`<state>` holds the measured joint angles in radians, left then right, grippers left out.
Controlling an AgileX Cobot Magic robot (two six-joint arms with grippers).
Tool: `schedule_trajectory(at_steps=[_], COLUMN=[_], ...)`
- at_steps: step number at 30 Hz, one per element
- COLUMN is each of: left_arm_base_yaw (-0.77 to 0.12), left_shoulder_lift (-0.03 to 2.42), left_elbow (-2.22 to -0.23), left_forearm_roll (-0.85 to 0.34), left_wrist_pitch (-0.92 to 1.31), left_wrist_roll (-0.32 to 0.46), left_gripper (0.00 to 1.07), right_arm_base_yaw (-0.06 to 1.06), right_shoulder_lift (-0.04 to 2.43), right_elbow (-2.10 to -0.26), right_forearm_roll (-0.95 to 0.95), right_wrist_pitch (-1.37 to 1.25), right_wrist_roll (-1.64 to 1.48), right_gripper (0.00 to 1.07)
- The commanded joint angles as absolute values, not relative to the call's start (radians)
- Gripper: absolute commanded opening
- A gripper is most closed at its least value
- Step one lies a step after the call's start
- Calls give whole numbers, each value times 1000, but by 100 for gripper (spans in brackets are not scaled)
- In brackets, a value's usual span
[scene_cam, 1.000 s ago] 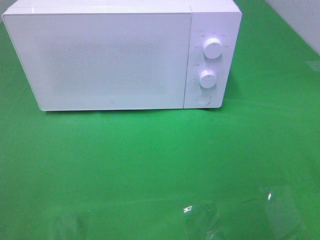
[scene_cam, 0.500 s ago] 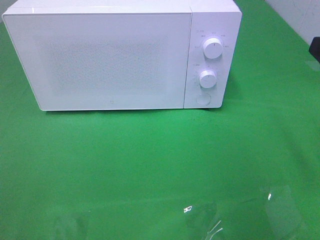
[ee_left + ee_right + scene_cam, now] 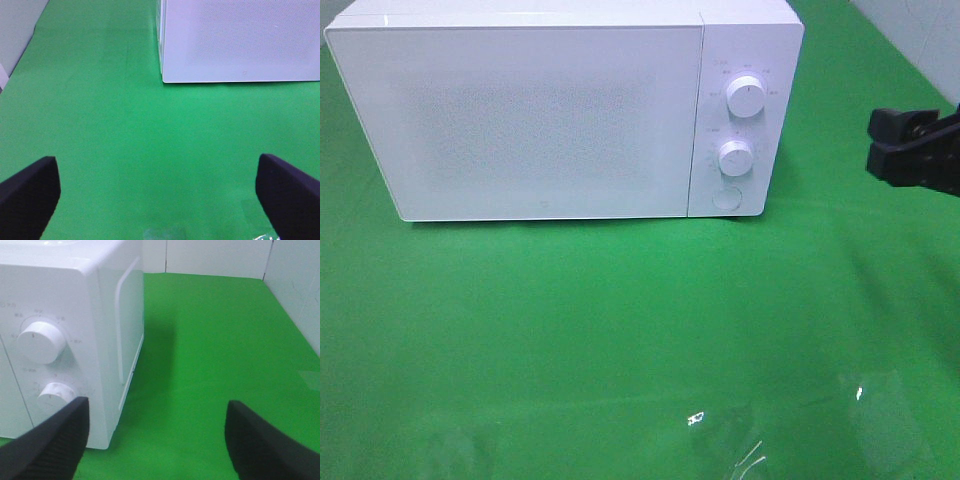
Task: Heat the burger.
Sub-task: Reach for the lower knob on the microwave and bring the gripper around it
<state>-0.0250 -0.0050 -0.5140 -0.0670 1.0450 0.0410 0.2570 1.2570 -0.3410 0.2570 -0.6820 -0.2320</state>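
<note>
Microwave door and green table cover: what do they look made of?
Door: white, smooth, likely plastic or glass; a fine dotted mesh shows at its middle. Cover: green, mostly matte, perhaps cloth or a mat; faint glare near the front leaves it open.

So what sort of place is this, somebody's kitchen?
Probably not a real kitchen; more likely a robot test bench. A white microwave stands alone on a bright green table cover, bare white panels wall it in, and a black claw hangs open beside the microwave.
</note>
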Motion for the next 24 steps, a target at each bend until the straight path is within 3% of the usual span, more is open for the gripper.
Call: schedule_trajectory(at_steps=[1, 4, 6, 8, 15, 24], left_arm_base_yaw=[-21, -21, -21, -21, -21, -21], left_shoulder_lift=[-14, -14, -14, -14, -14, -14], left_elbow=[-511, -511, -511, -511, -511, -511], left_forearm_roll=[-76, -76, -76, -76, -76, -76], left_wrist_pitch=[1035, 1035, 1035, 1035, 1035, 1035], left_wrist_roll=[37, 37, 37, 37, 37, 37], left_gripper=[100, 100, 100, 99, 99, 98], right_arm_base_yaw=[385, 418, 472, 612, 757, 853], right_shoulder_lift=[1331, 1347, 1366, 1400, 1515, 1644], right_elbow=[-340, -340, -340, -341, -364, -475], right_forearm_roll=[448, 492, 564, 713, 834, 1007], right_wrist_pitch=[-827, -856, -933, -1056, -1136, -1162], right_wrist_roll=[-407, -420, -431, -447, -451, -471], right_gripper=[71, 71, 71, 71, 71, 71])
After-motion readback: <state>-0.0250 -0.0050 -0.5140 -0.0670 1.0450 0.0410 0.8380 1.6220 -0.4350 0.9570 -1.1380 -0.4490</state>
